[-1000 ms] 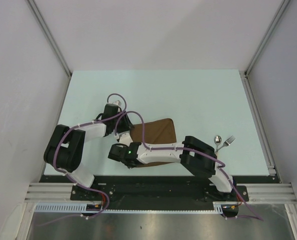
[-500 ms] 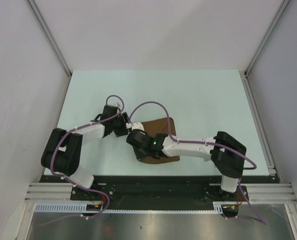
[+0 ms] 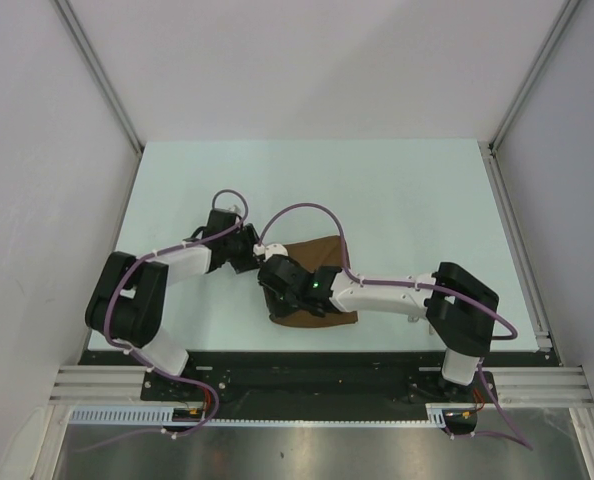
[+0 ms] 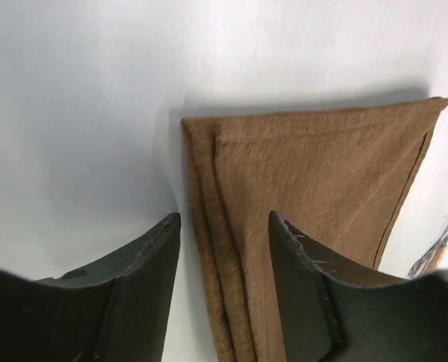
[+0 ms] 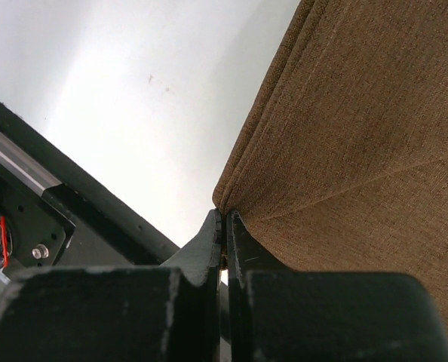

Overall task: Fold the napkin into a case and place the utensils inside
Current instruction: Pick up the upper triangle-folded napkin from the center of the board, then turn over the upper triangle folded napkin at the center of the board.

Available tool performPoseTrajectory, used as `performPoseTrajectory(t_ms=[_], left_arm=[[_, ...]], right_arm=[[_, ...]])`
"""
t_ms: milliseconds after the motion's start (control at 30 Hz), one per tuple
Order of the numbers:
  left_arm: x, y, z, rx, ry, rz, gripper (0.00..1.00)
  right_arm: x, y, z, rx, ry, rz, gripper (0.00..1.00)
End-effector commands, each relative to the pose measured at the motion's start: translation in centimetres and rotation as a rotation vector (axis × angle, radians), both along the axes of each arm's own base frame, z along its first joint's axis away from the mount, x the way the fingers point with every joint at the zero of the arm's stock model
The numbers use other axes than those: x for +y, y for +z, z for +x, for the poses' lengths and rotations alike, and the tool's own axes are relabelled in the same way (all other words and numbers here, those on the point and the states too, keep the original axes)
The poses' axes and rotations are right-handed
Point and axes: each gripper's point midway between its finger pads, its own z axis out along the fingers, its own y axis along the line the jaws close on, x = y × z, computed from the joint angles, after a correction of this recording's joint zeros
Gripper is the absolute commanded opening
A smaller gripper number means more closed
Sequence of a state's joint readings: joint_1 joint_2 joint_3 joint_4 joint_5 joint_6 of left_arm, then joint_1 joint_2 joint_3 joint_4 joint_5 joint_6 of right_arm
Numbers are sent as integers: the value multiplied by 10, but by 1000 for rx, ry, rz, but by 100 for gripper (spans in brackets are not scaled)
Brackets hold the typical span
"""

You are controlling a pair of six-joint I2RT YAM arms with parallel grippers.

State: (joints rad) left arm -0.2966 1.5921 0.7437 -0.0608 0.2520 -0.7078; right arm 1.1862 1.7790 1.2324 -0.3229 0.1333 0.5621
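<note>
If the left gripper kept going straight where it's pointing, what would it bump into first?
Probably the napkin: its layered edge lies right between the left gripper's open fingers, though depth is hard to judge.

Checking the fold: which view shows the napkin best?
Left wrist: the napkin shows its stacked edge layers plainly. From the top, arms cover part of it. Right wrist shows only a corner, pinched in the right end effector.

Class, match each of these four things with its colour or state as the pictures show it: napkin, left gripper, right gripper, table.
Things:
1. napkin
2. left gripper
3. right gripper
4. table

Colour or state:
a. shut
b. pale
c. brown
d. open

Pairs: 1-c, 2-d, 3-a, 4-b
</note>
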Motion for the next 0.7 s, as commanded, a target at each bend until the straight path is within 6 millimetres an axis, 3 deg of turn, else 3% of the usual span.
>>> performPoseTrajectory(t_ms=[0,233,400,500,533,633,667], left_arm=[[-5,-1,17,-8,7,-8,53],[4,-10,25,-12,38,27,37],[10,3,31,-55,53,12,2],[21,33,32,-107,66,18,0],[28,58,36,-160,80,0,0],[50,93,34,-210,103,-15,0],[59,109,26,-225,113,-6,0]], right_arm=[[5,29,3,-36,15,82,0],[-1,29,6,-35,2,85,0],[1,33,4,-43,28,87,0],[17,45,-8,-55,98,115,0],[31,57,-9,-59,122,145,0],[63,59,-33,-39,226,164,0],[83,79,-40,-41,269,221,0]])
